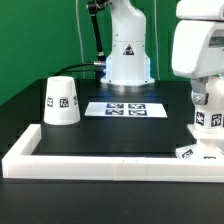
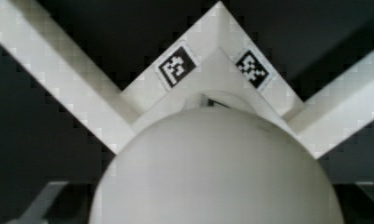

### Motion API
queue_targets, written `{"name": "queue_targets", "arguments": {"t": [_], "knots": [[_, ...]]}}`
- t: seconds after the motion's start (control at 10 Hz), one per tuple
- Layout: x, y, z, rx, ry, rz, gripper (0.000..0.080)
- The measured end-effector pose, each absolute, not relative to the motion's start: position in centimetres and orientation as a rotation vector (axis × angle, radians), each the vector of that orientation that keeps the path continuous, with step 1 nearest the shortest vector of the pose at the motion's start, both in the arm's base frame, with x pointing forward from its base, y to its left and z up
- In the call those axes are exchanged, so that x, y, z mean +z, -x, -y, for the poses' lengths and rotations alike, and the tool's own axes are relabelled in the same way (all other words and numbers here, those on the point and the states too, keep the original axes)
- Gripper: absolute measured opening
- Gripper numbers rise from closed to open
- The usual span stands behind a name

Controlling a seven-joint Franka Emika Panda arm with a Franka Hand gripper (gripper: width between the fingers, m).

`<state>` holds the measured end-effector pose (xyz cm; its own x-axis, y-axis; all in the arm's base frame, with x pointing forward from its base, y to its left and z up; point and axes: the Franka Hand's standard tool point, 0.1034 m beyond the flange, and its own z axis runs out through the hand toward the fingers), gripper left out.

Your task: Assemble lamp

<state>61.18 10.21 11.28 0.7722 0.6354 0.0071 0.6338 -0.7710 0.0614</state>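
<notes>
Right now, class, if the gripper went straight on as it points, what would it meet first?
Likely the base, lying in the rail corner below the held bulb; the gap is unclear.

The bulb [image 1: 203, 122] sits in the claw [image 1: 206, 113]. The base [image 1: 190, 152] lies just below it, beside the rail [image 1: 110, 165]. The marker board [image 1: 127, 108] lies between the claw and the shade [image 1: 60, 100], near the exterior view's middle.

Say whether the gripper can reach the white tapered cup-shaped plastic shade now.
Probably not yet: the gripper seems to be holding the round white bulb, though the white tapered shade stands uncovered and apart.
</notes>
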Motion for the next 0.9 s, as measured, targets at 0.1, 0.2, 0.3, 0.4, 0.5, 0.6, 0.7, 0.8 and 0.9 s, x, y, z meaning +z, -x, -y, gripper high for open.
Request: {"name": "queue_targets", "arguments": {"t": [0.1, 0.2, 0.3, 0.4, 0.5, 0.6, 0.7, 0.8, 0.9], "knots": [[11.28, -61.04, -10.21, 0.030, -2.963, -0.870, 0.0579], [11.29, -60.92, -10.24, 0.020, -3.010, -0.704, 0.0579], [11.35, -60.75, -10.20, -0.001, -3.044, -0.547, 0.0579], [11.42, -60.67, -10.17, -0.015, -3.058, -0.466, 0.0579], [11.36, -60.66, -10.20, -0.011, -3.072, -0.354, 0.0579], [11.34, -60.64, -10.22, -0.009, -3.081, -0.261, 0.0579], [11.34, -60.64, -10.22, -0.008, -3.086, -0.207, 0.0579], [11.33, -60.63, -10.25, -0.005, -3.092, -0.079, 0.0579], [11.32, -60.62, -10.25, -0.003, -3.093, 0.006, 0.0579]]}}
